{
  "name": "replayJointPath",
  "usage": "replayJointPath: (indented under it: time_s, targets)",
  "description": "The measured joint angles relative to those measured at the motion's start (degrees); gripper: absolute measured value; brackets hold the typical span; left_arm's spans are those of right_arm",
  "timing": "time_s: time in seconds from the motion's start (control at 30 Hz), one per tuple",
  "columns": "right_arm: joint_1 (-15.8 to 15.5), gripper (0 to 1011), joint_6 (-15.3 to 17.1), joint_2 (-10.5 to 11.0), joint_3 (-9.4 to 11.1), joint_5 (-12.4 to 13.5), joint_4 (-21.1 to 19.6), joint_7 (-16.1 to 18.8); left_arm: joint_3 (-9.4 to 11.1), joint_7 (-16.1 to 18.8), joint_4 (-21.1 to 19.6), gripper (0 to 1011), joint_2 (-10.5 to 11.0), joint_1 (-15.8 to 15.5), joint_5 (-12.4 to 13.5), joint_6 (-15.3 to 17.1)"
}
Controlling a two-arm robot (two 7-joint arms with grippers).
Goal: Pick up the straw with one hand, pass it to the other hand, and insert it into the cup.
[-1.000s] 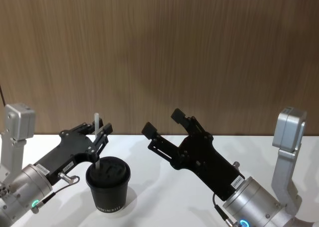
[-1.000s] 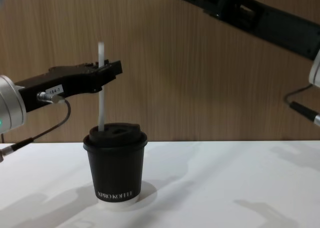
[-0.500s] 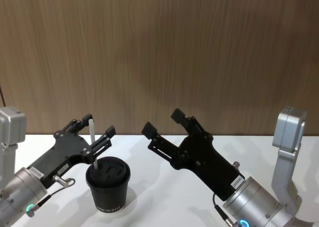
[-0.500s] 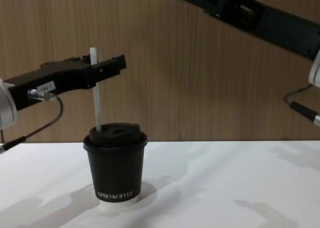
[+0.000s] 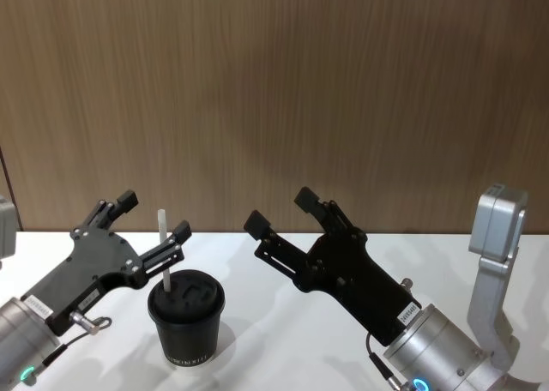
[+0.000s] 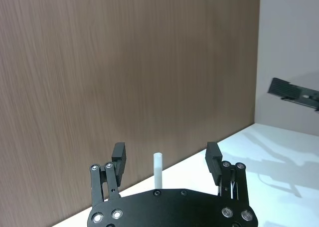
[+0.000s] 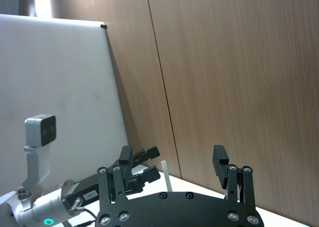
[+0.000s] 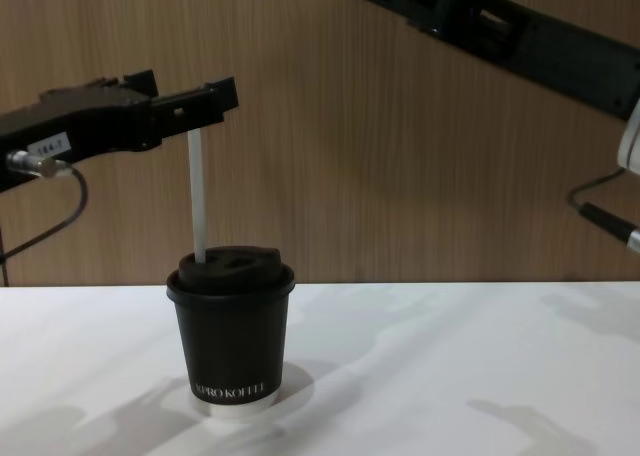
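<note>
Above the cup, the left gripper has risen and let go since a second ago: its two black fingers, then pinching the straw, now stand spread with the straw's top between them, untouched on either side in the left wrist view. That gripper carries a white "184-7" sticker on its flat black body. The straw is a thin, straight white plastic tube, standing nearly upright with its lower end through the cup's domed black lid, as it stood before. The cup is small, black paper with white lettering near its base and a white bottom rim (its inside is hidden by the lid), and it sits on the white table. Off to the right, the right gripper is held raised, unchanged, fingers wide apart and holding nothing
</note>
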Motion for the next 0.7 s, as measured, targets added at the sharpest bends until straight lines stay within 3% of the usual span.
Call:
replayJointPath:
  time_s: [0.27, 0.7]
  targets:
    - [0.0, 1001, 0.0, 0.0, 0.0, 0.0, 0.0, 0.0, -0.95, 0.17, -3.84, 1000, 1.45, 3.19, 0.61, 0.21]
    - [0.0, 1001, 0.0, 0.0, 0.0, 0.0, 0.0, 0.0, -1.21, -1.32, -6.76, 1000, 2.34, 6.6, 0.79, 0.07]
